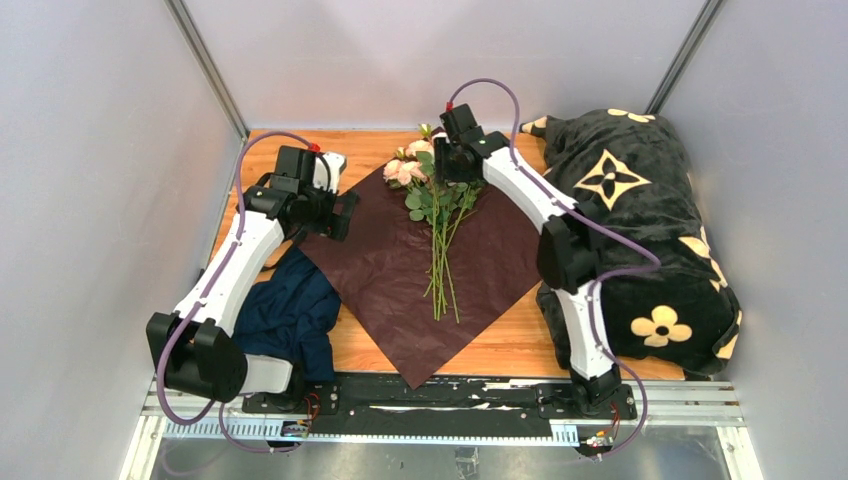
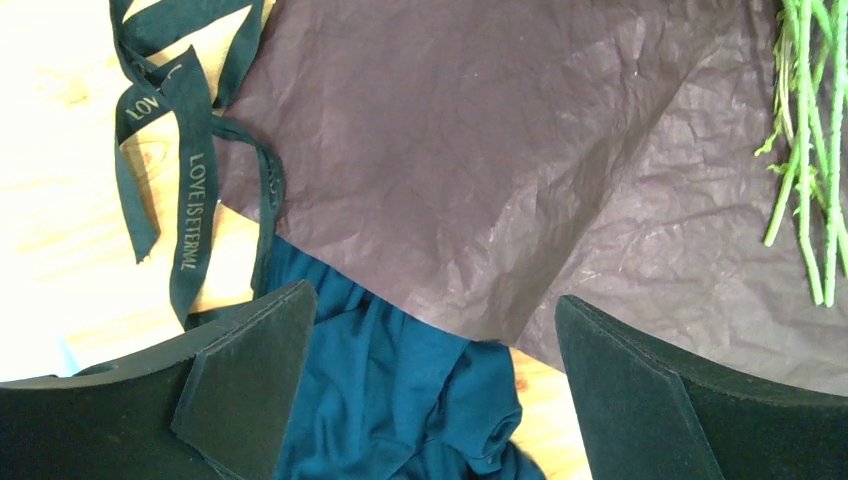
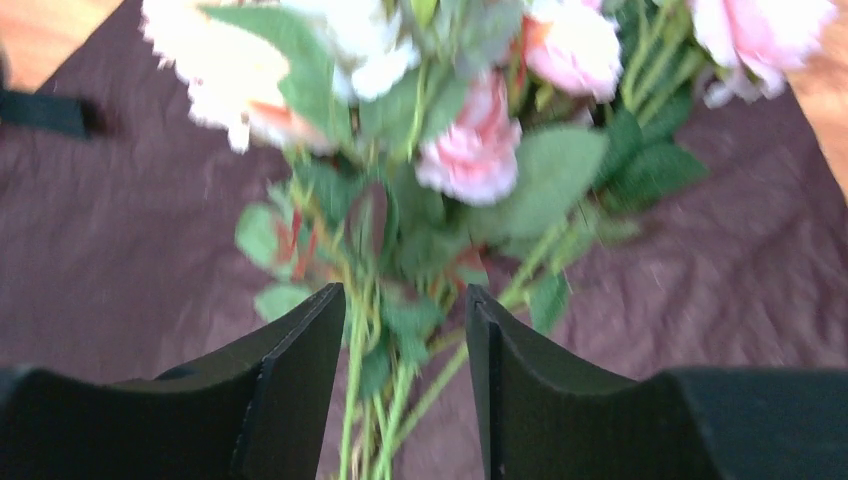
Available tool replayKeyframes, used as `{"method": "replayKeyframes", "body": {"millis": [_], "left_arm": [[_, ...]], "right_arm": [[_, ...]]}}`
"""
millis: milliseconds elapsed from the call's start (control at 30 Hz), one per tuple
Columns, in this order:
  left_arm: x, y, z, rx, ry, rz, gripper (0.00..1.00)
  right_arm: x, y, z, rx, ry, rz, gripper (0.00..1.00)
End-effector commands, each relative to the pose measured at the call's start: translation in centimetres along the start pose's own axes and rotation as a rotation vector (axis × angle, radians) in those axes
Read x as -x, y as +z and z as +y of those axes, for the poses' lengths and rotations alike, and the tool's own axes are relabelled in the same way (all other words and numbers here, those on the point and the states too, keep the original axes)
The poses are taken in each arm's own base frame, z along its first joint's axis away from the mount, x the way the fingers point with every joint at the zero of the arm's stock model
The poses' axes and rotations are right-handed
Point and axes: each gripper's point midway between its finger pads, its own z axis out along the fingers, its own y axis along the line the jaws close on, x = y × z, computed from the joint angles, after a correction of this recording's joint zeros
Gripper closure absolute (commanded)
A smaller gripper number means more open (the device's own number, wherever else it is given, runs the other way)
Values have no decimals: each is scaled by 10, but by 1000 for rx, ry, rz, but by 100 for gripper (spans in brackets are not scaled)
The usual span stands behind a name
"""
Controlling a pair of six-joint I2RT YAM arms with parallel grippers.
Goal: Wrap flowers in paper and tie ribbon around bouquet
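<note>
The flowers (image 1: 418, 168), pale pink roses on long green stems, lie down the middle of the burgundy paper (image 1: 390, 280), which is spread flat as a diamond on the wooden table. My right gripper (image 1: 446, 160) is over the leafy part just below the blooms. In the right wrist view its jaws (image 3: 405, 335) stand apart, with several stems (image 3: 385, 420) lying below them. My left gripper (image 1: 338, 214) is open above the paper's left corner (image 2: 500, 200), with nothing between its fingers (image 2: 250, 370). The black ribbon (image 2: 190, 200) lies looped on the wood beside that corner.
A navy blue cloth (image 1: 290, 312) is bunched under the paper's left edge, below my left gripper (image 2: 430, 345). A black blanket with cream flowers (image 1: 640, 230) fills the right side of the table. Grey walls close in the table on three sides.
</note>
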Motion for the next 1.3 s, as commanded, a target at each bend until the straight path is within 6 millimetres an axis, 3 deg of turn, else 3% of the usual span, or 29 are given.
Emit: {"method": "replayKeyframes", "body": {"millis": [0, 133, 300, 367, 433, 500, 567, 633, 733, 833, 867, 967, 1067, 1167, 1267], "left_arm": [[-9, -6, -2, -35, 153, 17, 0], [-50, -7, -9, -129, 300, 160, 4], [-99, -14, -20, -224, 458, 215, 7], [-108, -21, -31, -273, 539, 186, 7], [-115, -25, -43, -300, 636, 160, 7], [-121, -24, -53, -291, 744, 170, 7], [-124, -19, -60, -255, 853, 192, 8], [-124, -10, -75, -272, 923, 197, 14], [-129, -7, -90, -360, 977, 183, 17], [-135, 2, -93, -382, 1051, 149, 17], [-140, 6, -93, -390, 1085, 144, 16], [-148, 15, -96, -408, 1146, 109, 16], [-154, 18, -106, -463, 1194, 57, 16], [-159, 19, -118, -515, 1229, -22, 16], [-166, 20, -127, -573, 1212, -24, 15]], "right_arm": [[-25, -83, -7, 23, -83, 64, 49], [-105, -113, 6, 220, -130, 261, 55], [-185, -143, 33, 495, -278, 328, 57], [-206, -147, 31, 498, -254, 348, 58], [-227, -144, 17, 421, -181, 384, 63], [-233, -136, 6, 357, -127, 342, 64], [-227, -128, -6, 270, -85, 284, 66], [-219, -115, -16, 182, -73, 246, 79], [-208, -88, -31, 57, -89, 224, 88], [-196, -59, -27, 9, -87, 230, 95], [-200, -46, -28, -13, -86, 261, 97], [-194, -23, -23, -40, -89, 292, 100], [-195, -7, -4, -10, -115, 329, 100], [-194, -2, 26, 63, -146, 348, 100], [-186, -11, 38, 87, -161, 329, 100]]}}
